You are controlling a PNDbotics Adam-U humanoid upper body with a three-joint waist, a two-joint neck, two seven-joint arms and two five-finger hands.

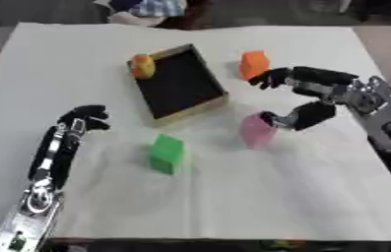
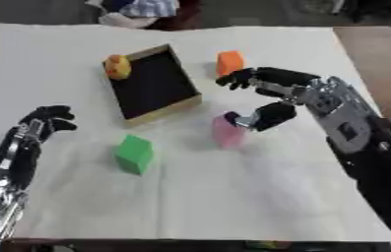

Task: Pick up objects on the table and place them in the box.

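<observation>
Left arm: it comes in from the lower left corner and runs up the left side of the table point(image 1: 233, 206), which is covered in white cloth.
Left hand point(image 1: 84, 118): it sits at the end of that arm, apart from every object, its fingers spread open and holding nothing.
Green block point(image 1: 167, 153): it stands on the cloth near the middle, right of the left hand and nearer than the box; nothing touches it.
Pink block point(image 2: 227, 131): it stands upright on the cloth to the right of the green block and just below the box's near right corner.
Right hand point(image 2: 272, 96): it reaches in from the right, spread wide in a hook shape, thumb low against the pink block's right side and the fingers arched well above it; whether the thumb truly touches the block is hard to tell.
Box point(image 1: 190, 110): a shallow tray with a black inside and pale wooden walls, lying askew past the green block.
Yellow-orange object point(image 1: 143, 66): it sits at the box's far left corner, on or against the wall.
Orange block point(image 1: 253, 64): it stands on the cloth right of the box, just beyond the right hand's fingertips.
</observation>
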